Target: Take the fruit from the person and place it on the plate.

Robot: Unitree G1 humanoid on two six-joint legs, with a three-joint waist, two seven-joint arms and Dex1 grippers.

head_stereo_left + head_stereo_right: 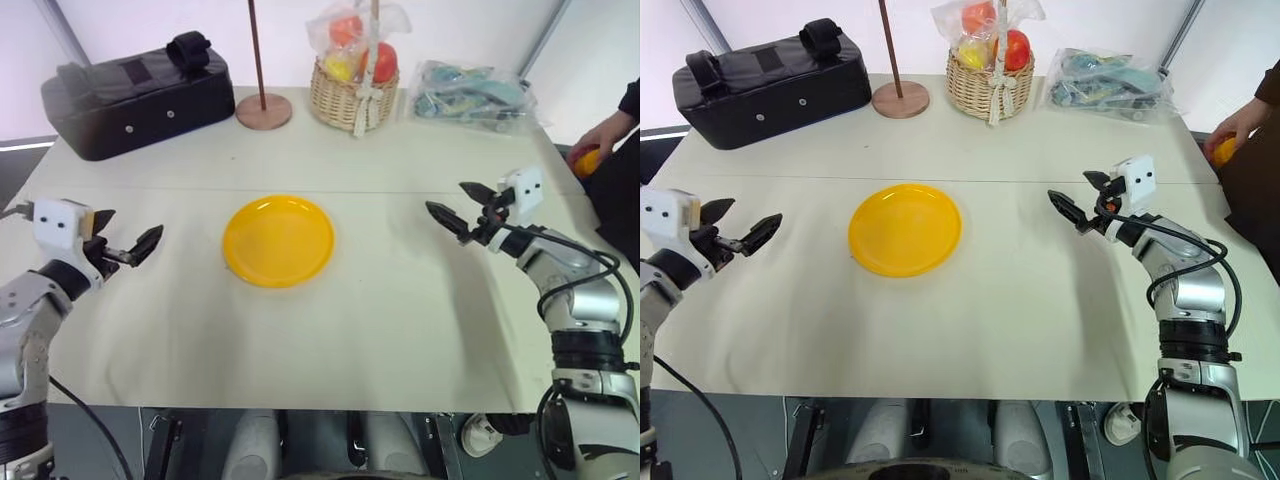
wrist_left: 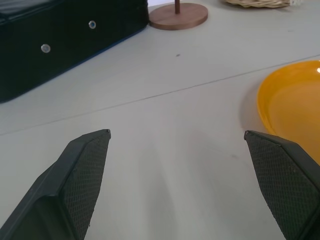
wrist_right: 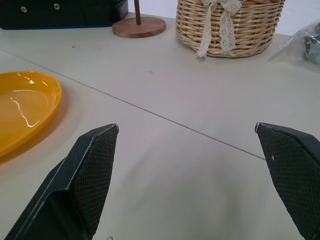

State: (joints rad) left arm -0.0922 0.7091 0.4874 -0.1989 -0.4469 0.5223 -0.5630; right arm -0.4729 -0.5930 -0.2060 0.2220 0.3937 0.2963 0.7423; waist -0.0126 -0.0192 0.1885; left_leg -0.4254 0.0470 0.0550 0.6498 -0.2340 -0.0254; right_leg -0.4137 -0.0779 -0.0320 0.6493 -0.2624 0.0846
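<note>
Right now the fruit point(image 1: 589, 161) sits in the person's hand point(image 1: 601, 137) at the far right edge of the tabletop point(image 1: 400, 330), the fingers curled over it, with a black sleeve point(image 1: 630, 98) showing above the wrist. It is well apart from the plate point(image 1: 278, 240), which lies bare near the middle of the tabletop. Between fruit and plate hovers the right gripper point(image 1: 451, 203), its 2 jaws spread wide with nothing between them, pointing toward the plate and held above the surface. On the other side of the plate the left gripper point(image 1: 128, 239) also hangs above the tabletop, its 2 jaws spread wide and holding nothing, pointing toward the plate. Along the far edge stand a black case point(image 1: 135, 98) on the left, then a thin pole point(image 1: 257, 50) rising from a round wooden base point(image 1: 264, 111), then a wicker basket point(image 1: 347, 98) with plastic-wrapped red and orange fruits and a pale ribbon, and at the right a clear bag point(image 1: 470, 95) with bluish items inside.
</note>
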